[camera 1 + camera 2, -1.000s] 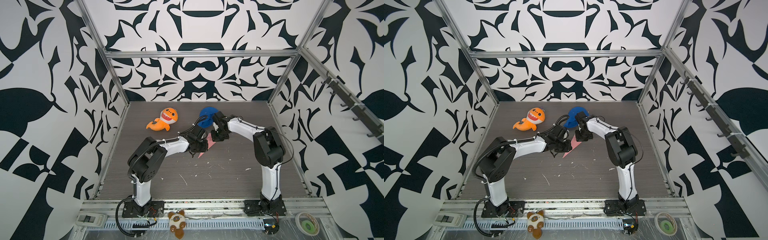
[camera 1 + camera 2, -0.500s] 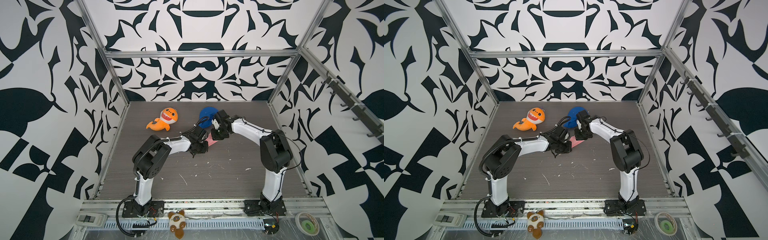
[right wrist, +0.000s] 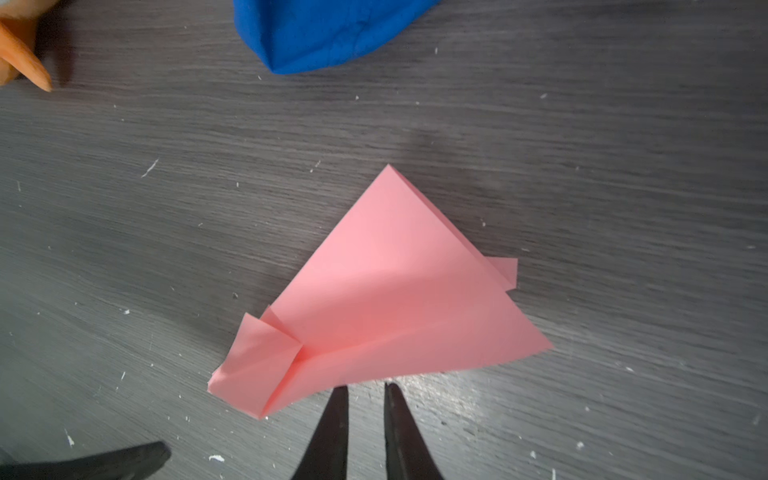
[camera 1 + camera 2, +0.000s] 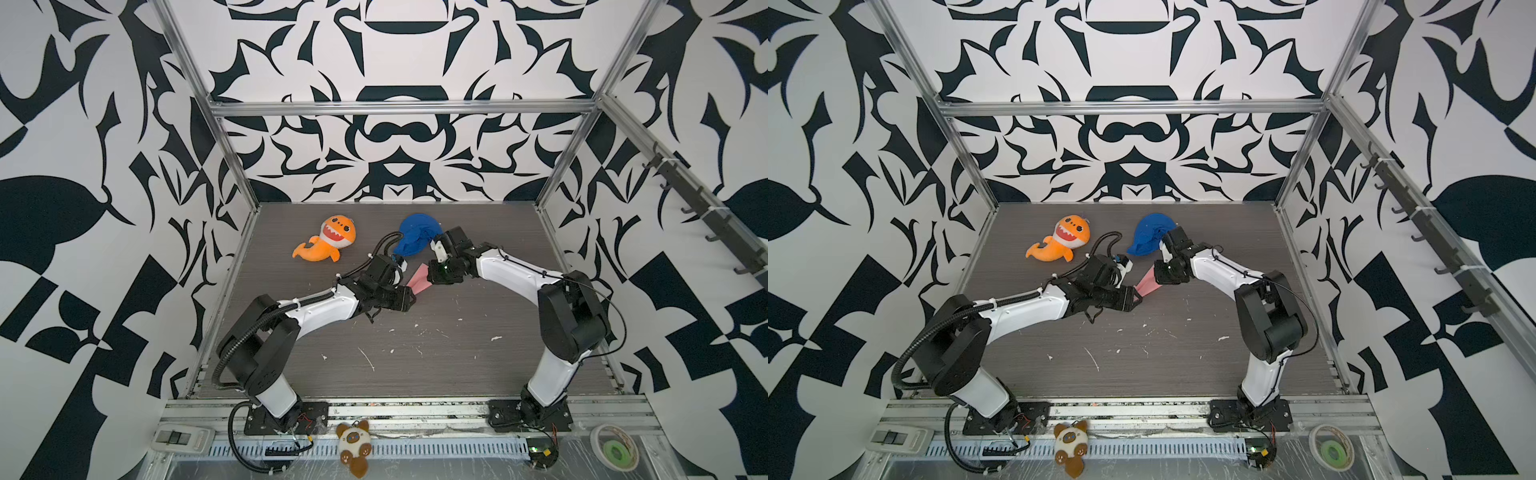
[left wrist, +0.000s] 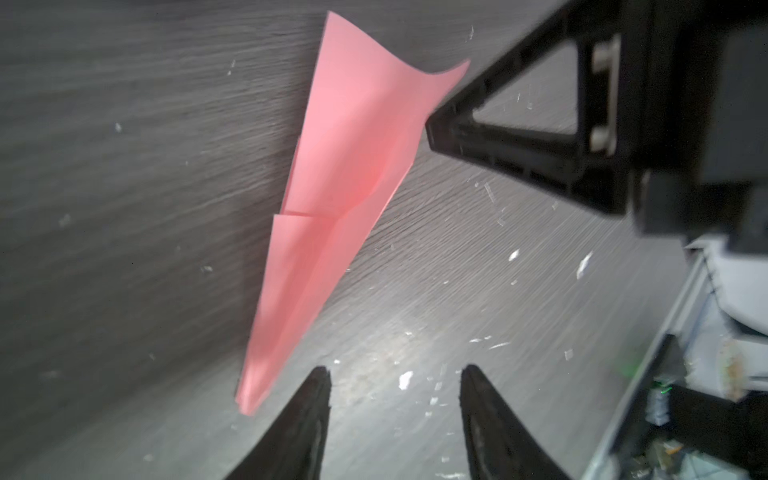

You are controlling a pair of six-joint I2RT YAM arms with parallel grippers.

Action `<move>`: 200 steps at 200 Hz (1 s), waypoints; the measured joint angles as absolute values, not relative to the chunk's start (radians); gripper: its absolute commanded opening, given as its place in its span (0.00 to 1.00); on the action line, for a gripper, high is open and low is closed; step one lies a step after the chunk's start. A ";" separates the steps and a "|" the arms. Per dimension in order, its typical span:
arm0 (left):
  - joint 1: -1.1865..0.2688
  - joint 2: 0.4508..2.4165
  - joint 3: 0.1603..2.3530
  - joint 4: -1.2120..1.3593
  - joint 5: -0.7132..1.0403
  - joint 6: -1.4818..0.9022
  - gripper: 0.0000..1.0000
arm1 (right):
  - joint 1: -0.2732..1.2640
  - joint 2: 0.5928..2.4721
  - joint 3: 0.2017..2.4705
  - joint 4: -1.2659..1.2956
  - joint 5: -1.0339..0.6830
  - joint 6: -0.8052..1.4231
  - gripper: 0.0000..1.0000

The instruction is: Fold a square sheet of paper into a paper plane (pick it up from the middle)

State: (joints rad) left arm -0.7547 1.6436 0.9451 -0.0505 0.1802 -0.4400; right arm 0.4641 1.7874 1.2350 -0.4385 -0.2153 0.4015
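Note:
The square sheet of paper is folded into a pink paper plane [image 4: 420, 277] [image 4: 1148, 284], a long pointed dart resting on the dark table between my two grippers. In the left wrist view the paper plane [image 5: 345, 166] has its nose just beside my left gripper [image 5: 395, 374], which stands open with only bare table between its fingers. In the right wrist view the paper plane [image 3: 395, 299] has its wide tail edge right at the tips of my right gripper [image 3: 366, 388]. That gripper is open by a narrow gap and holds nothing. Both top views show the left gripper [image 4: 409, 297] and the right gripper [image 4: 434, 278] facing each other.
An orange shark plush [image 4: 328, 245] lies at the back left. A blue cloth lump [image 4: 415, 239] sits just behind the right wrist. White scraps [image 4: 365, 359] dot the table. A small plush [image 4: 353, 440] and a tape roll [image 4: 614, 446] sit on the front rail. Patterned walls enclose the table.
Both grippers have opened, the left wide and the right slightly, and the paper plane is released. The two grippers have lifted and moved slightly apart, and the paper has stayed about where it was.

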 measured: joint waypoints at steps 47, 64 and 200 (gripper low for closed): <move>-0.752 1.769 0.945 0.076 0.141 -0.290 0.54 | 0.464 1.803 1.235 -0.420 -0.229 0.412 0.21; -0.751 1.804 0.947 0.097 0.124 -0.255 0.52 | 0.464 1.803 1.235 -0.420 -0.232 0.413 0.21; -0.735 1.876 1.019 0.110 0.146 -0.209 0.14 | 0.459 1.804 1.235 -0.420 -0.251 0.411 0.20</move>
State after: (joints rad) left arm -0.7349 1.8755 1.0195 0.1104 0.1455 -0.2089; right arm 0.4595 1.8038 1.2346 -0.4198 -0.2512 0.4114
